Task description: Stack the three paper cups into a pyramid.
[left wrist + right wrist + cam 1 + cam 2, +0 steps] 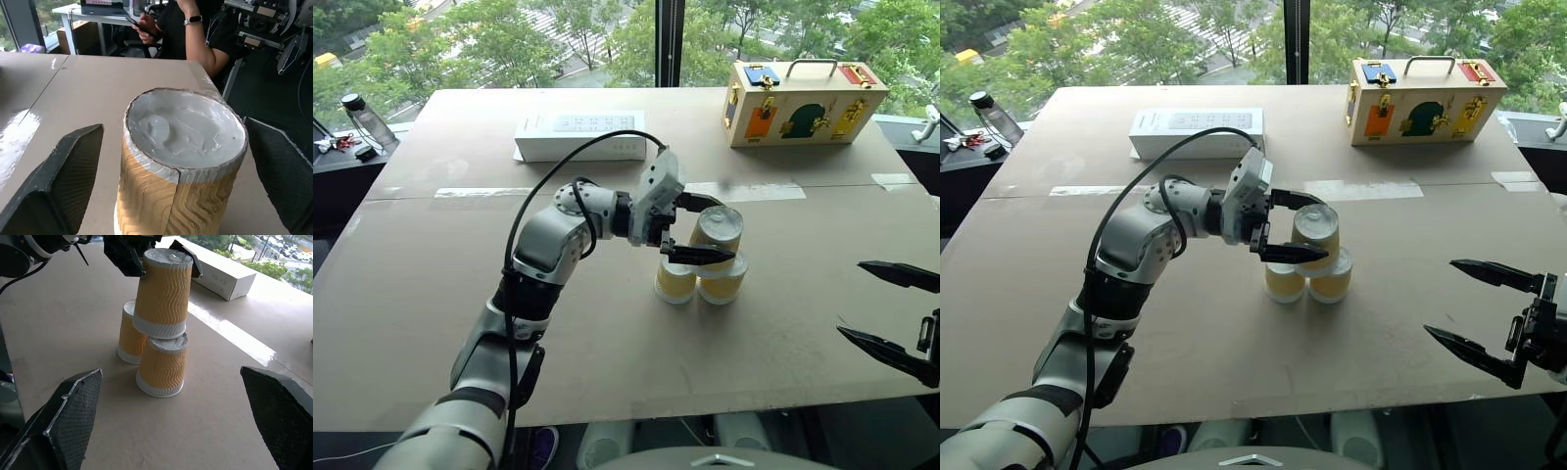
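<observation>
Near the middle of the worktop (431,284) stand the three paper cups (705,257), all upside down with long axes upright: two side by side and touching, the third (163,293) resting on their upturned bottoms, so the pyramid is formed. Bare board lies all around them; the near edge at 6 o'clock and the right edge at 3 o'clock are well apart from the stack. At 11 o'clock from the cups a white box (579,136) lies flat, and at 1 o'clock a wooden latch box (800,103) sits near the far edge. The left hand (702,228) reaches in from 9 o'clock, level, its fingers spread on either side of the top cup with a gap showing at each side, so it is open. The right hand (1474,313) hangs open at 4 o'clock above the worktop, pointing toward the stack, well apart from it
</observation>
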### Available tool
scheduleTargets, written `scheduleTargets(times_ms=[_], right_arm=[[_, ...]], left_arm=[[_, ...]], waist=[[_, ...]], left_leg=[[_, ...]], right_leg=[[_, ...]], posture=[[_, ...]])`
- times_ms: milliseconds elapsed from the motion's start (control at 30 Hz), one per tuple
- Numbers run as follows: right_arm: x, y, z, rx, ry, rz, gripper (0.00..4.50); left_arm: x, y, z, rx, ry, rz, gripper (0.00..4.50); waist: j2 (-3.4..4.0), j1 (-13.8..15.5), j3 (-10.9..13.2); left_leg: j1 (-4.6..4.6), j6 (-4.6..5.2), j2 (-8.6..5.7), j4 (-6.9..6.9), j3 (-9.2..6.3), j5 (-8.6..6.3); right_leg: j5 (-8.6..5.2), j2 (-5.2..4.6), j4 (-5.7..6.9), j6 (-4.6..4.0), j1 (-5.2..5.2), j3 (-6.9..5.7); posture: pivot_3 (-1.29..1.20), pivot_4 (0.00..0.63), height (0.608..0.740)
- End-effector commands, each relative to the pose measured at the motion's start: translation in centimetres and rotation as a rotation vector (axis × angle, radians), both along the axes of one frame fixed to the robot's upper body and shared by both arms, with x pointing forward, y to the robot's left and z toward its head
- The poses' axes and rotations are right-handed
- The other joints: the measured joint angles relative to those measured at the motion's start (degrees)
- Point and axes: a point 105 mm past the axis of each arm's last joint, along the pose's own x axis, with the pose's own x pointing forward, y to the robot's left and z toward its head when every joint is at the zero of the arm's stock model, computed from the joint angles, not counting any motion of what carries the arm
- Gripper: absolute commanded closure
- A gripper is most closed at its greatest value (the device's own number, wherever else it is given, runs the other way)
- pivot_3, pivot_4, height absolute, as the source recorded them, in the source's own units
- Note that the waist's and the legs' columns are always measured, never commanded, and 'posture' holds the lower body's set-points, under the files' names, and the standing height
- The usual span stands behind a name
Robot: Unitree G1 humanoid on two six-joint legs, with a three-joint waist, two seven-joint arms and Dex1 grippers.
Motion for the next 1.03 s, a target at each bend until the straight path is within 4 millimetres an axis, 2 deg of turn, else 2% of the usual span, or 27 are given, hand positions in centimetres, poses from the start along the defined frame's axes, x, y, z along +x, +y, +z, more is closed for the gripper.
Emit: scheduleTargets(times_ms=[33,200,333,433,500,600,767,933,1033], right_arm=[[-0.2,-0.1,0.7,-0.013,-0.038,-0.007,0.0],[0.2,-0.1,-0.2,0.015,-0.045,-0.046,0.0],[1.5,-0.5,-2.5,0.041,-0.03,-0.123,0.0],[2.7,-0.9,-3.5,0.063,-0.045,-0.183,0.0],[3.1,-1.0,-4.0,0.085,-0.039,-0.198,0.0],[3.3,-1.2,-5.1,0.093,-0.013,-0.213,0.0],[2.8,-2.7,-6.5,0.049,0.037,-0.28,0.0],[2.2,-4.3,-8.3,0.0,0.084,-0.332,0.0],[1.9,-4.4,-9.4,-0.008,0.112,-0.343,0.0]], left_arm=[[-0.7,0.9,2.5,-0.087,-0.004,-0.006,0.02],[-0.6,4.2,3.6,-0.15,0.042,0.121,0.02],[0.7,8.1,3.1,-0.277,0.059,0.395,0.02],[1.0,10.1,1.9,-0.322,0.072,0.552,0.02],[0.7,11.6,0.3,-0.318,0.099,0.642,0.02],[-1.0,13.6,-2.8,-0.269,0.1,0.749,0.02],[-4.9,17.2,-7.8,-0.141,0.141,0.889,0.02],[-7.2,18.7,-10.3,-0.079,0.187,0.956,0.02],[-7.5,19.5,-10.8,-0.066,0.18,0.995,0.02]], waist=[[0.0,0.0,0.0],[0.03,-0.5,0.0],[0.02,-0.3,0.0],[0.03,-0.1,0.0],[0.02,0.0,0.0],[0.05,-0.1,0.0],[0.06,-0.1,0.0],[0.04,0.9,-0.1],[0.05,1.1,-0.1]], left_leg=[[0.0,0.0,0.0,0.0,0.0,0.0],[0.04,0.0,0.03,-0.03,0.02,0.0],[0.06,0.0,0.06,-0.02,0.03,0.0],[0.05,-0.01,0.04,0.03,0.04,0.0],[0.05,-0.01,0.02,0.03,0.03,0.0],[0.07,-0.01,0.03,-0.07,0.07,0.0],[0.07,-0.02,0.07,-0.17,0.2,-0.01],[0.15,-0.01,0.09,-0.12,0.27,-0.02],[0.18,-0.01,0.13,-0.08,0.3,-0.02]], right_leg=[[0.0,0.0,0.0,0.0,0.0,0.0],[-0.01,0.01,0.0,0.02,-0.01,0.03],[-0.01,0.0,0.02,0.01,0.01,0.04],[0.01,-0.02,0.02,-0.01,0.01,0.05],[0.01,-0.02,0.02,-0.02,0.01,0.04],[0.0,-0.03,0.0,-0.03,-0.02,0.09],[-0.12,-0.04,-0.02,-0.27,-0.13,0.22],[-0.25,-0.07,-0.01,-0.08,-0.05,0.22],[-0.27,-0.06,0.0,-0.03,-0.03,0.22]], posture=[[0.0,0.15,0.74],[0.0,0.15,0.74],[0.0,0.15,0.74],[0.0,0.15,0.74],[0.0,0.15,0.74],[0.0,0.15,0.74],[0.0,0.15,0.74],[0.0,0.15,0.74],[0.0,0.15,0.74]])
